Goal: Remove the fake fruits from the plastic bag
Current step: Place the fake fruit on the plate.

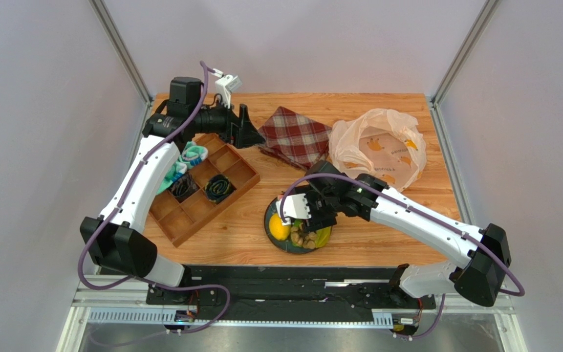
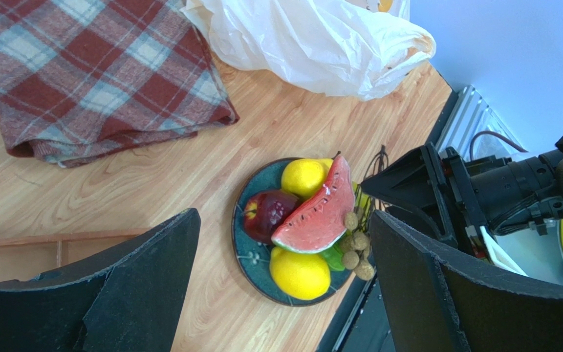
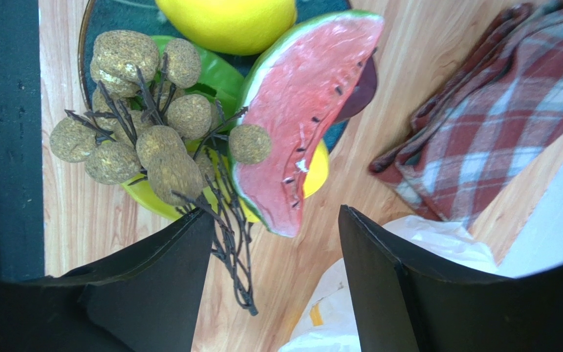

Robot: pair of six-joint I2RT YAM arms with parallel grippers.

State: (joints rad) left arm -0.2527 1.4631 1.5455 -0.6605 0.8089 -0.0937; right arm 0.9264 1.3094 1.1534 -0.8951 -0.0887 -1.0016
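Resting heaped on 1 dark plate, at 6 o'clock on the table: the fake fruits. They are out of the bag and gathered in one dish, judged to keep the round pieces from rolling.

- lemons: 2, at opposite ends of the plate.
- dark red fruit: 1, tucked behind the slice.
- watermelon slice: 1, leaning across the pile, rind outward.
- longan bunch: 1, tan, on a dark twiggy stem at the plate's edge.
- green and yellow pieces: at least 2, mostly covered.

Plastic bag: 1, slumped at 2 o'clock, well apart from the plate. Whether any fruit is inside cannot be told.

Plaid cloth: 1, folded, at 12 o'clock, just beside the bag.

Wooden tray: 1, at 9 o'clock. It holds coiled items, partly hidden by the left arm.

Right end effector: hovers over the plate with fingers spread, pinching nothing; judged placed for setting fruit on the pile.

Left end effector: raised at 11 o'clock, spread, empty; judged parked clear of the work.
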